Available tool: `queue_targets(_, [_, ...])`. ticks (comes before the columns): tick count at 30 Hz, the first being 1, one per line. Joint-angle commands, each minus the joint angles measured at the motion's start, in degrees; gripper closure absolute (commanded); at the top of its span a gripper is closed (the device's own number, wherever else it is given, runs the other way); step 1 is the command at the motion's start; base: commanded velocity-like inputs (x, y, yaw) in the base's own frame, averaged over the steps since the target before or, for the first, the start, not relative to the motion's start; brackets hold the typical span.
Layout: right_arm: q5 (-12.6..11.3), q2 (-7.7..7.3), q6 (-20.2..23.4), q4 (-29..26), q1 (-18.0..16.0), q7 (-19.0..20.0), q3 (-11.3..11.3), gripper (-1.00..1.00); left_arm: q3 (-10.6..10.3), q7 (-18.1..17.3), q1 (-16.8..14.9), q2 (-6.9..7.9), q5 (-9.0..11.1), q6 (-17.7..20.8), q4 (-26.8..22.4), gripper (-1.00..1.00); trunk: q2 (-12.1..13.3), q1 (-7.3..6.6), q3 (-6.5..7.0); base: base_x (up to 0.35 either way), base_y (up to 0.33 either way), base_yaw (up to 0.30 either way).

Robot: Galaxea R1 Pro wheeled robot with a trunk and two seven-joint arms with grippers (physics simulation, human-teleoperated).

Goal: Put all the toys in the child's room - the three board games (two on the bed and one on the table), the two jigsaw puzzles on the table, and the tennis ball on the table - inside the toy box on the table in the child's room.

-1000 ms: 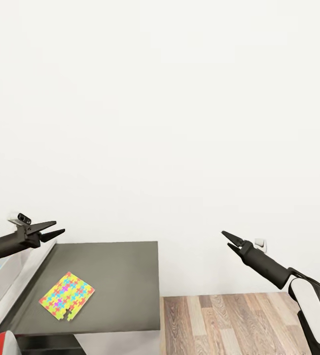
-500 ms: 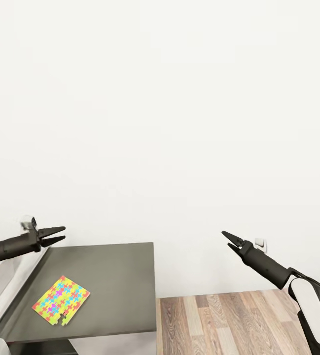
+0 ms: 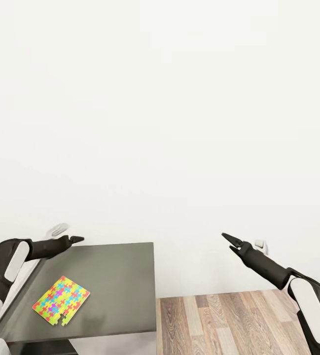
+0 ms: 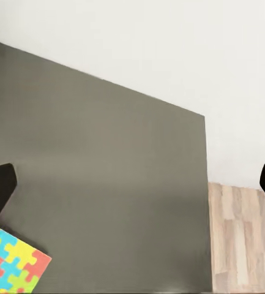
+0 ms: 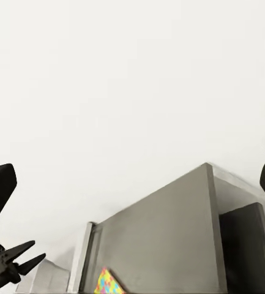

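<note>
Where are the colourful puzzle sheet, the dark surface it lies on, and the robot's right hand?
jigsaw puzzle [image 3: 61, 300], head view, middle of the sheet
dark cabinet top [image 3: 120, 286], head view, bare top surface
right hand [image 3: 228, 240], head view, between its fingertips

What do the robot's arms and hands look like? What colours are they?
Each arm has black joints and white shell panels. Each ends in a slim dark forearm tapering to a black hand: the left hand and the right hand. The fingers are thin, pointed and black, like a beak. A small white block sits on each wrist. No cables or markings show.
</note>
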Motion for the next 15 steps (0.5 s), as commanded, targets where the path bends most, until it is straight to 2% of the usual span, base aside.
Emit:
queue_targets(1, [0.1,0.0,0.3,0.0,-0.1,-0.6,0.0,-1.0,0.1,1.7,-0.2,-0.48,-0.2,-0.3,0.0,-1.0,-0.1,0.04,-0.13,0.0,0.0,0.0])
queue_targets(2, [0.1,0.0,0.4,-0.1,-0.1,-2.3,0.0,-1.0,0.2,5.0,-0.3,-1.19,-0.1,-1.4,0.0,-1.0,-0.1,0.04,-0.13,0.0,0.0,0.0])
queue_targets(3, [0.1,0.0,0.4,-0.2,-0.1,-3.2,0.1,-1.0,0.2,6.5,-0.3,-1.46,-0.1,-1.8,0.0,-1.0,-0.1,0.04,-0.13,0.0,0.0,0.0])
queue_targets(6, [0.1,0.01,0.7,-0.5,-0.1,-9.3,0.3,-1.0,0.1,12.2,-0.4,-2.37,0.0,-3.7,0.0,-1.0,-0.1,0.04,-0.13,0.0,0.0,0.0])
queue_targets(12, [0.0,0.06,1.0,-0.8,-0.1,-18.9,0.5,-1.0,-0.3,14.4,-0.5,-2.76,-0.3,-5.5,1.1,-1.0,-0.1,0.04,-0.13,0.0,0.0,0.0])
queue_targets(15, [0.0,0.06,1.1,-0.9,-0.1,-25.3,1.8,-1.0,-0.3,15.7,-0.8,-3.18,-0.5,-6.0,2.1,-1.0,-0.1,0.04,-0.13,0.0,0.0,0.0])
